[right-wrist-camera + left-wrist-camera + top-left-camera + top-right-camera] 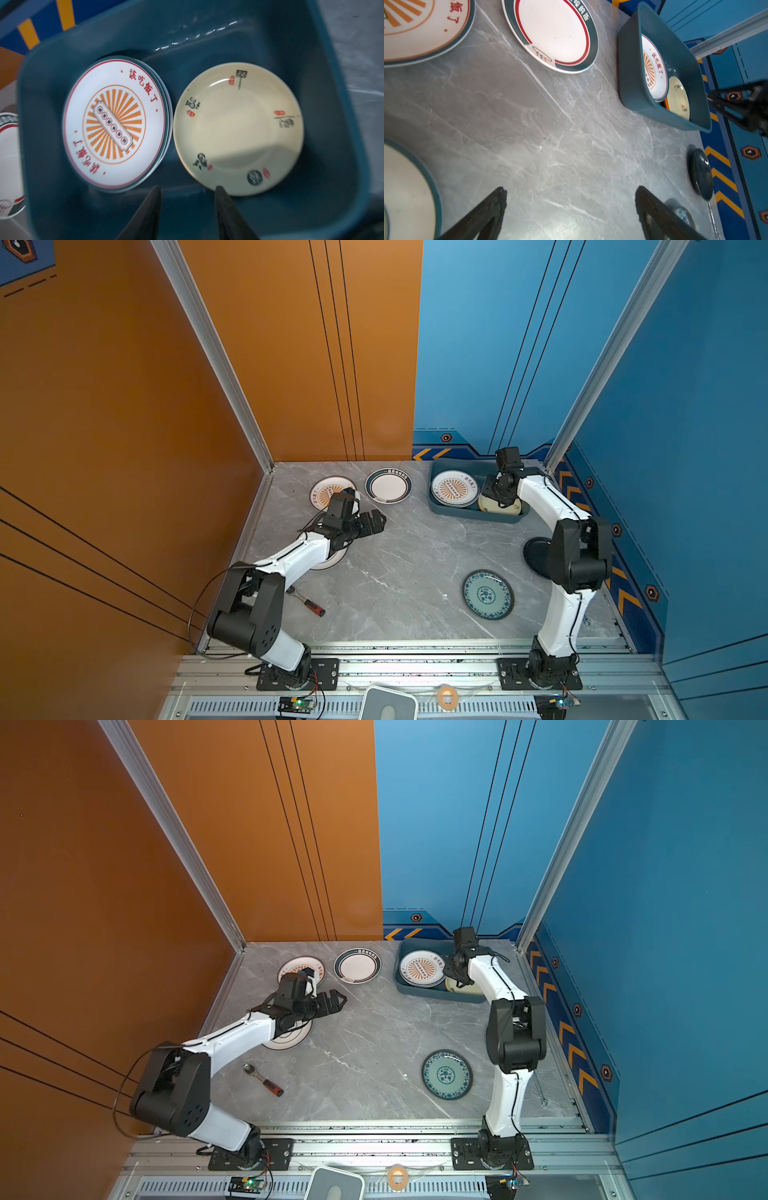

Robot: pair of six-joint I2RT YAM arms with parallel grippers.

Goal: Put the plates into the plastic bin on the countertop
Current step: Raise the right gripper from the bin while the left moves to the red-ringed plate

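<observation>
Teal bin (207, 31): sunburst plate stack (116, 128) beside cream plate (239, 128)

Where things lie on my counter (407, 556).
The bin (473, 516) stands at the far right; in it a stack (116, 128) lies left and a lone plate (236, 128) right, just beside it, its rim under my right gripper (187, 187). Left of the bin, the middle plate (388, 485) and corner plate (321, 489) lie side by side, behind my left gripper (380, 522). A covered plate (332, 563) lies partly under my left arm (299, 551), a screwdriver (309, 605) before it; the front plate (488, 594) and edge plate (536, 553) lie right, before the bin.
</observation>
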